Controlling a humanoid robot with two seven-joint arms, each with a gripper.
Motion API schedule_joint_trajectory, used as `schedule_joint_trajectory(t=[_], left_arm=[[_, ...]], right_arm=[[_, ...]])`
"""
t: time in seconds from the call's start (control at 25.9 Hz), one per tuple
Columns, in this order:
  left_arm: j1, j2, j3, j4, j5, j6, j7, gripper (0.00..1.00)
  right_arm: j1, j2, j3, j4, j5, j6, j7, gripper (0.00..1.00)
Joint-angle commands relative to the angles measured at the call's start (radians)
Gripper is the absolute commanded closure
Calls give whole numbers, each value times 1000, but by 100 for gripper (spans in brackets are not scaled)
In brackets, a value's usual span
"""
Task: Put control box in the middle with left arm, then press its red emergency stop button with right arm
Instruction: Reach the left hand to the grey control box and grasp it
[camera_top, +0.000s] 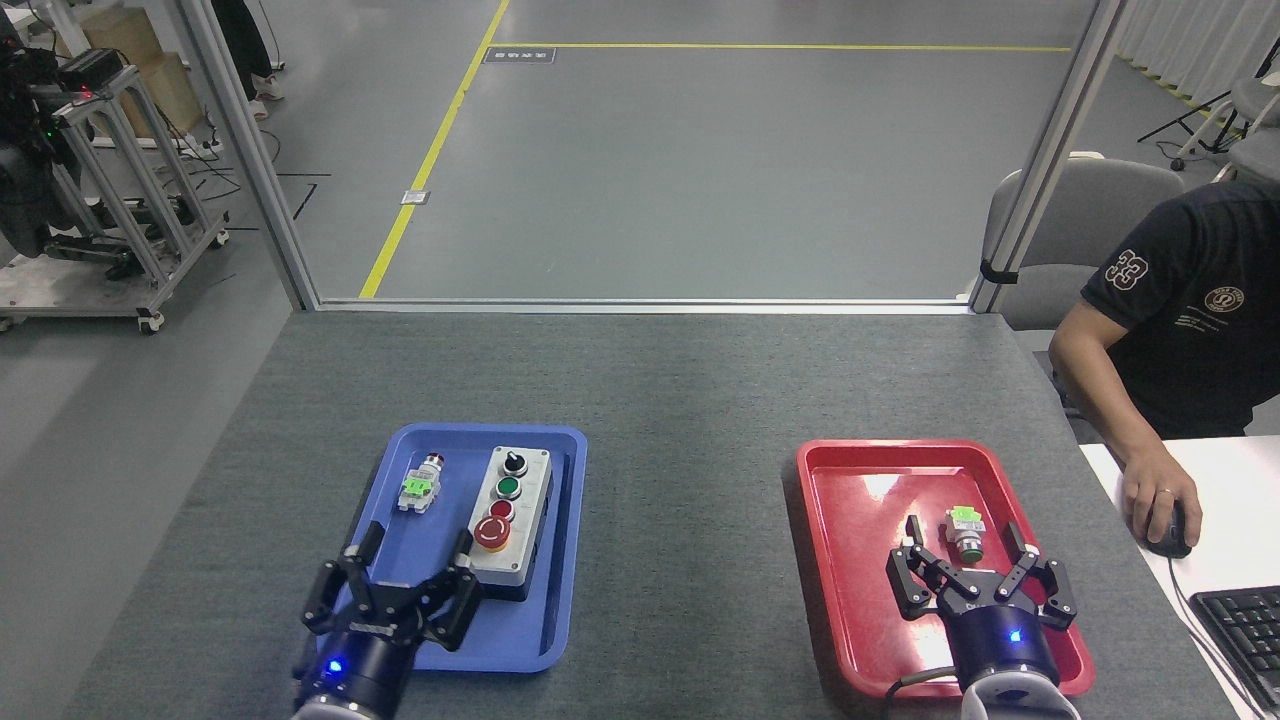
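One control box (507, 523) sits in the blue tray (560, 560), right half of it, long axis running away from me, not yet in the middle of the table (680, 390). Light-grey face, black base. Row of controls from far to near: black knob (514, 462), green button (508, 487), small red button (501, 508), then the red emergency stop button (491, 532) nearest me, mushroom cap, faint pale arrows on top. Loose switch part (419, 484) with a bright green tab lies in the same tray, left of the box, apart from it.

My left gripper (414, 565) hovers over the near end of the blue tray, fingers spread wide, nothing between them. Right fingertip is just beside the box's near left corner; cannot tell if it touches. Blue light glows on the wrist.

My right gripper (964, 548) is over the near part of the red tray (850, 520), well apart from the box, fingers spread wide, holding nothing. Second small switch part (966, 532) with a green tab lies in the red tray between and just past those fingertips, not gripped.

Person (1180, 320) in a dark shirt sits at the right edge, hand on a mouse (1168, 535) on a white desk (1230, 520), keyboard (1245, 635) corner near it. Grey floor with yellow lines beyond the table.
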Motion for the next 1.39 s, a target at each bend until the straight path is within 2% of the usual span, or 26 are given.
schedule_joint_trajectory(t=[0.0,0.15,0.58,0.85,1.35], left_arm=[[-31,-60,-125,121,-171,143,-12,1],[-75,-117,-132,263,-204,171,-12,1],[-195,-104,-131,391,-197,179,-11,1],[-292,-103,-128,549,-191,189,-5,1],[-404,-92,-128,730,-191,189,3,1]], right_arm=[[1,-1,0,0,0,-1,-1,0],[1,2,2,2,-14,-1,-1,0],[-2,5,0,3,-28,1,-1,0],[-2,5,0,5,-28,1,0,0],[-2,2,0,5,-28,1,-1,0]])
